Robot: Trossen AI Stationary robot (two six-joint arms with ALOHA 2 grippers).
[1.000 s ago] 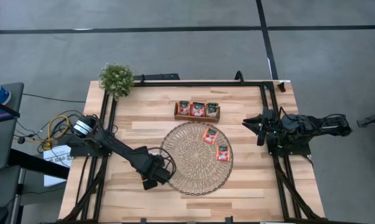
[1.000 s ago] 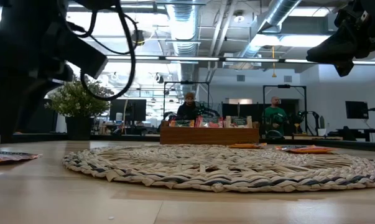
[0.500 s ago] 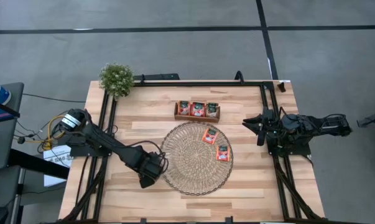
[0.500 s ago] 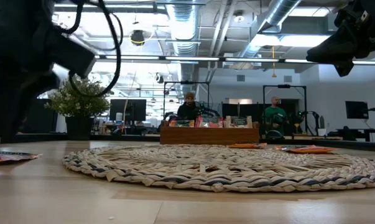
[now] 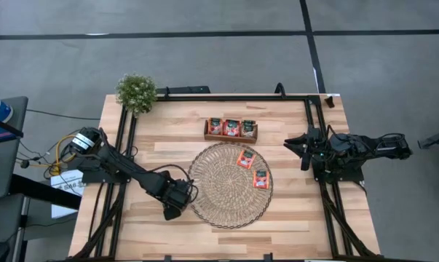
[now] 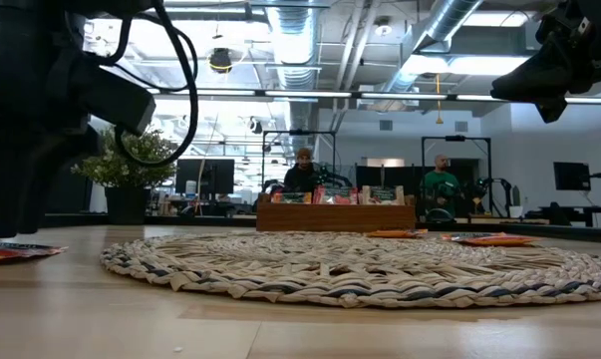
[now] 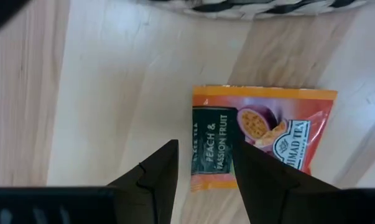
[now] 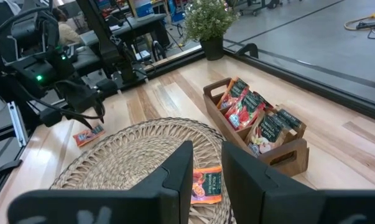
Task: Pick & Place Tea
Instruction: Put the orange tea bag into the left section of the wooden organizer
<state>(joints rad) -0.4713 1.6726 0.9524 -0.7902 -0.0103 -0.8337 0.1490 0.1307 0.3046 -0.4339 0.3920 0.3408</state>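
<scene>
My left gripper (image 7: 203, 163) hangs with fingers apart over a peach tea sachet (image 7: 262, 134) just beside the woven mat (image 5: 230, 185). My right gripper (image 8: 204, 163) waits off the mat's far side, fingers slightly apart.

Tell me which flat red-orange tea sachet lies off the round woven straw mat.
The red-orange sachet on bare wood under the open left gripper; two others lie on the mat.

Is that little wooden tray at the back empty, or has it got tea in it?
Not empty. The wooden tray holds tea sachets standing upright in its compartments.
</scene>
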